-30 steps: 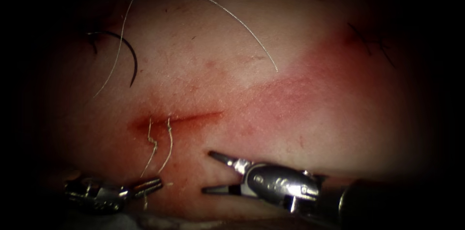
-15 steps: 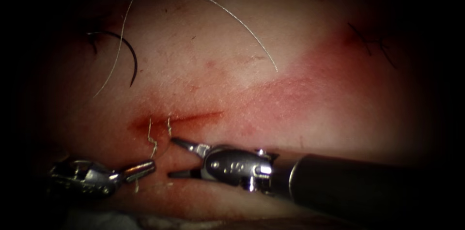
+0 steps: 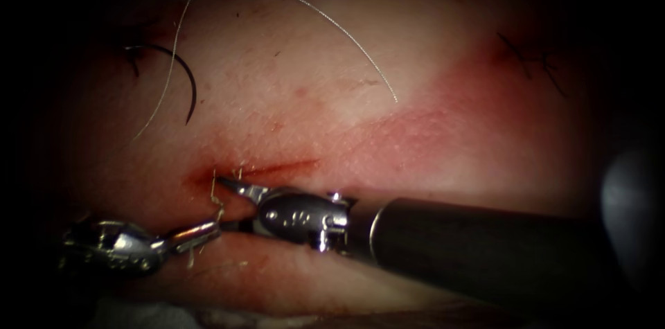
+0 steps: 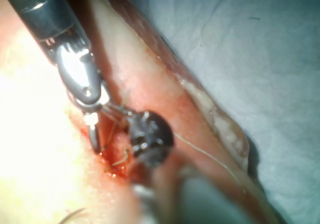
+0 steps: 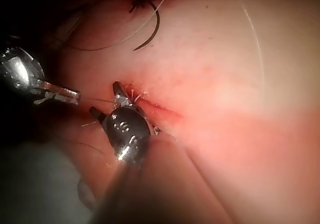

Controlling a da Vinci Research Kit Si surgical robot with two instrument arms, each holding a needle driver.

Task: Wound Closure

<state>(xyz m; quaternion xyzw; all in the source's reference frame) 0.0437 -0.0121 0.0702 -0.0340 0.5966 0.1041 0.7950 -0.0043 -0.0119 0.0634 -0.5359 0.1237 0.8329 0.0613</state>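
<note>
The dark curved steel needle point(image 3: 181, 79) lies free on the pale pink pork tissue point(image 3: 312, 79), upper left of the cut point(image 3: 256, 170) — stiff, slick, best gripped mid-curve. The left end effector point(image 3: 201, 233) pinches the fine pale thread point(image 3: 216, 199); the right end effector point(image 3: 232, 203) gapes wide beside it, holding nothing.

Glossy metal right gripper point(image 3: 232, 204) on a matt dark shaft point(image 3: 471, 249); moist, shiny tissue point(image 3: 312, 93); fine pale thread point(image 3: 332, 24).
</note>
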